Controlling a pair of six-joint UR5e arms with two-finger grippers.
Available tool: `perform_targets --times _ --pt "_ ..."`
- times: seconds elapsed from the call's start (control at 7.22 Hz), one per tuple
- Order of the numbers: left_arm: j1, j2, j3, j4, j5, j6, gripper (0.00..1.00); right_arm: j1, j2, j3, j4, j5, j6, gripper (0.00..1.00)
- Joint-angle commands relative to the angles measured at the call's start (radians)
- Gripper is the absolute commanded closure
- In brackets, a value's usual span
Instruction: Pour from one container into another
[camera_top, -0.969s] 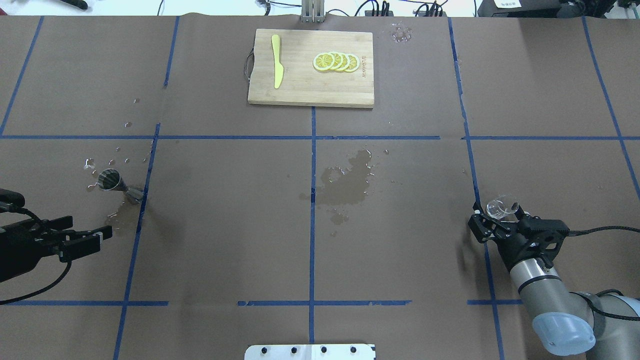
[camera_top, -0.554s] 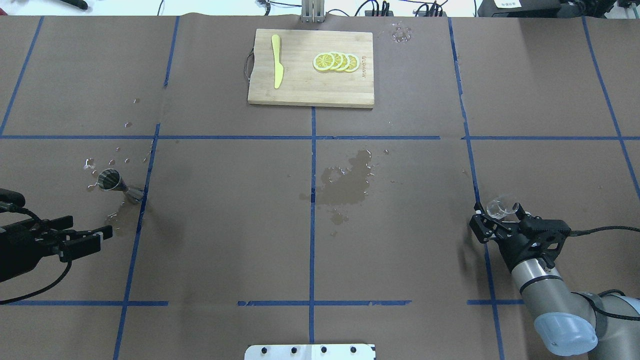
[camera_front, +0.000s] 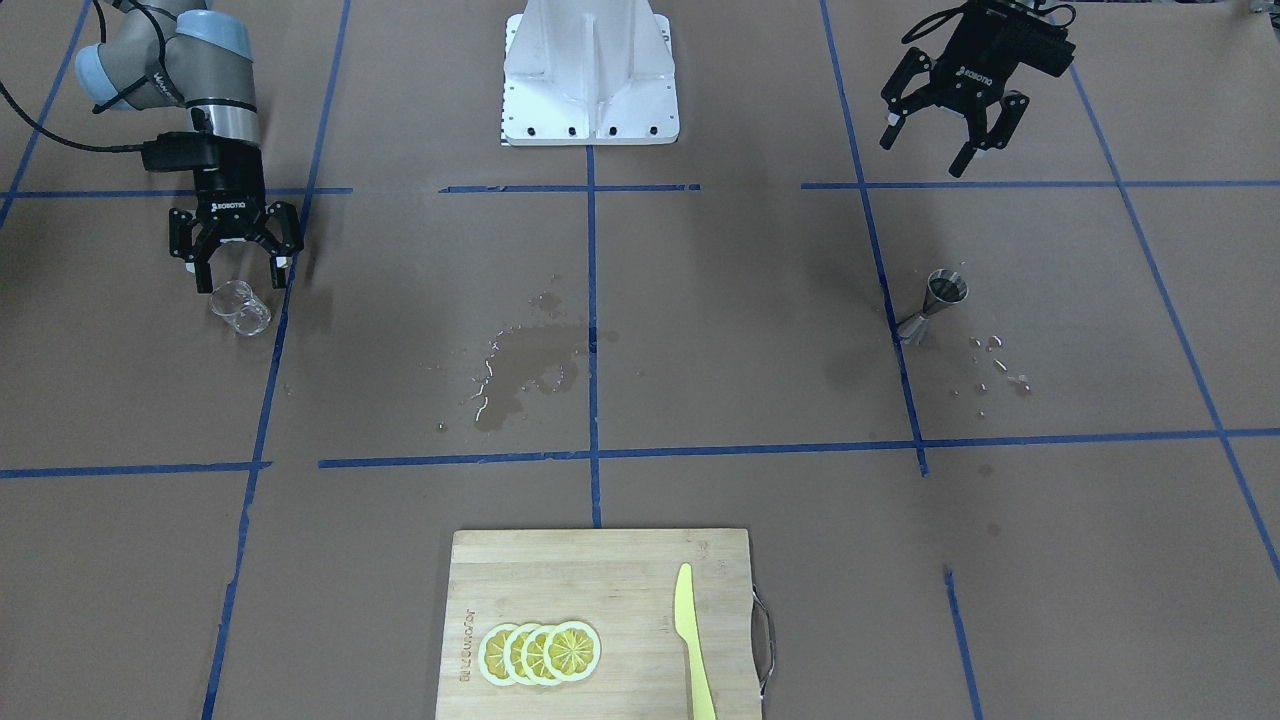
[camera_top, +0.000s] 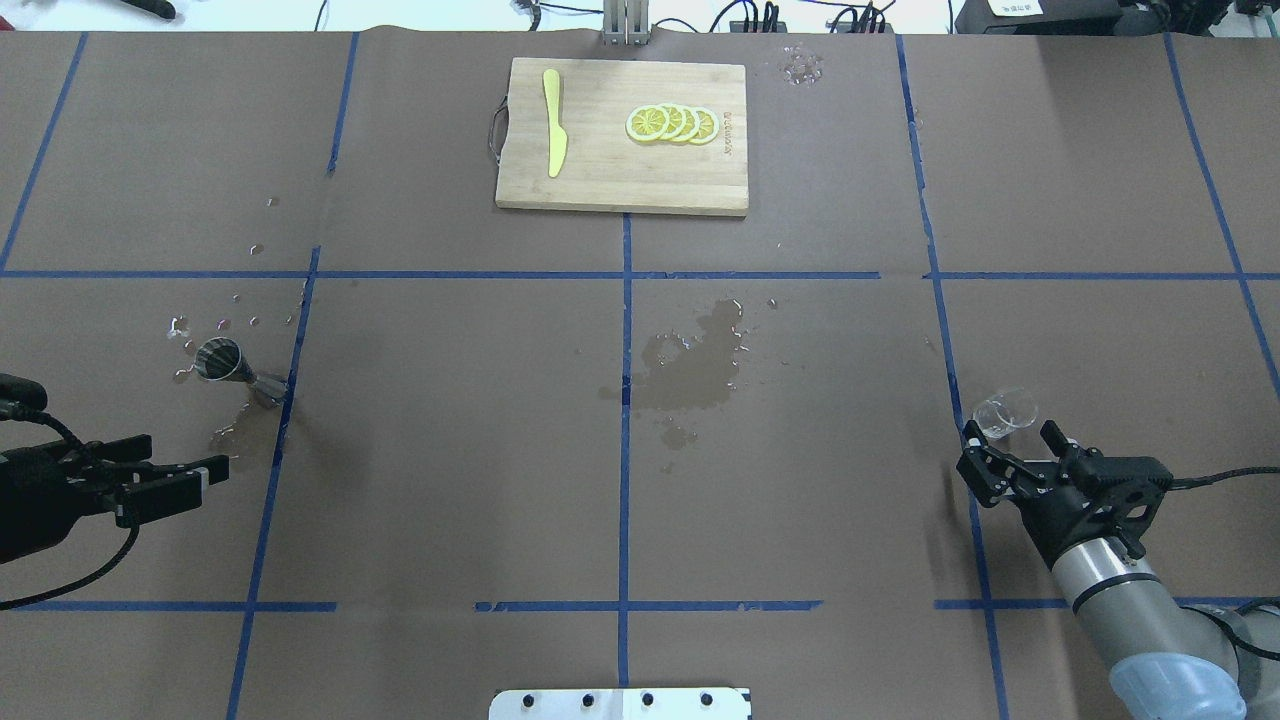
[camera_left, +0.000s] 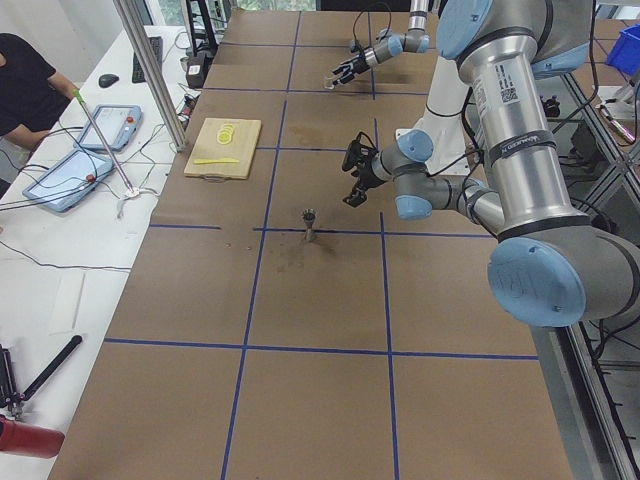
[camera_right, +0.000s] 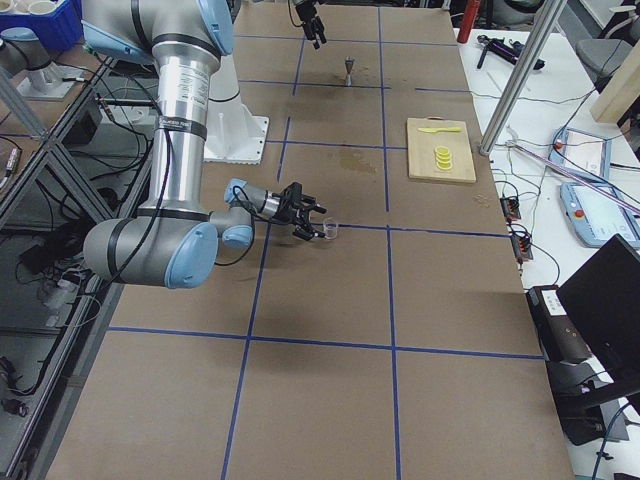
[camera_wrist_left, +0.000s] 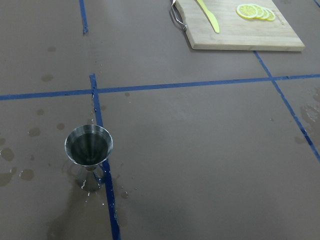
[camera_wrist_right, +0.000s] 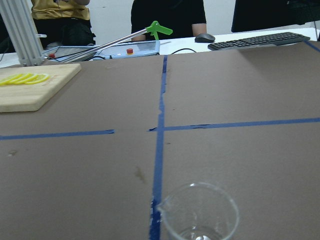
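Right pincer (camera_top: 1005, 440) hangs wide open and empty, the small glass (camera_top: 1004, 412) standing just ahead of it, apparently untouched; closing in off-centre, one finger could clip the rim and topple it.

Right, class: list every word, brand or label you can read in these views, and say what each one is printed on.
"ROBOTIQ": on the right gripper, in the front-facing view.
"ROBOTIQ": on the left gripper, small but legible.
Burned-in brand mark on the cutting board: too blurred to read.
Code sticker on the left arm: too small to read.
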Motion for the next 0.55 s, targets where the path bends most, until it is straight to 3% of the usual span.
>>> perform_targets --times 0.0,0.28,0.42 --pt "-0.07 -0.003 -0.035 0.036 -0.128 0.004 0.0 -0.106 -0.044 0.077 0.007 -0.044 -0.001 0.0" --pt "-0.102 -0.009 -0.075 0.099 -0.202 0.006 0.0 -0.194 -0.145 0.183 0.005 -0.073 -0.001 0.0" --pt "-0.168 -0.039 -0.084 0.162 -0.321 0.009 0.0 -0.204 -0.152 0.236 -0.006 -0.068 -0.004 0.0"
